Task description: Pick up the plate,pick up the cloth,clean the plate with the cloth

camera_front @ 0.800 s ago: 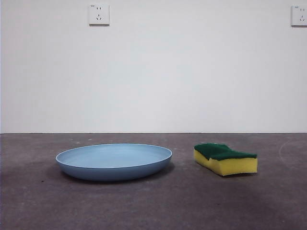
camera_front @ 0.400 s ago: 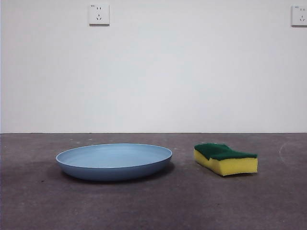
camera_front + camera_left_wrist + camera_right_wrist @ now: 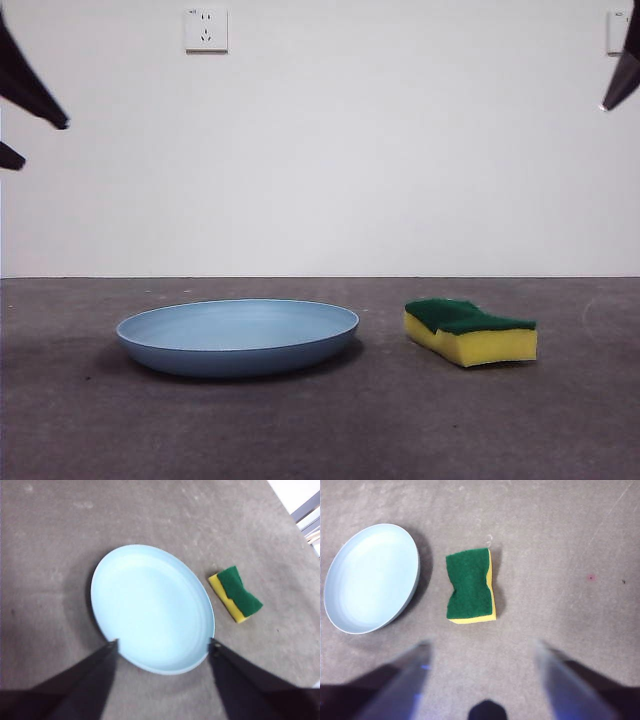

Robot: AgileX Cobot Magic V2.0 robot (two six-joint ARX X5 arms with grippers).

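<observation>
The light-blue plate (image 3: 238,336) lies flat on the grey surface (image 3: 320,430), rim up and nothing in it; the cloth (image 3: 470,331) — a yellow sponge block with a dark green scouring layer on top — sits just beside it, apart from the rim, green face up; neither has shifted from where it lay half a second ago. What differs is at the upper corners of the front view: black tips now show there, one pair at the top left edge and one at the top right edge, where half a second ago the wall was bare — both arms have come into sight, high above the surface. The left pincer (image 3: 162,642) hangs in the air to the left of the plate with its two jaws spread wide, released and holding nothing, their tips framing the plate's near rim with the sponge off to one side; the right pincer (image 3: 482,645) hangs above the bare surface near the sponge, jaws likewise spread apart and gripping nothing, blurred in its own view; the sponge lies between those jaws' lines of sight, the plate beside it.
</observation>
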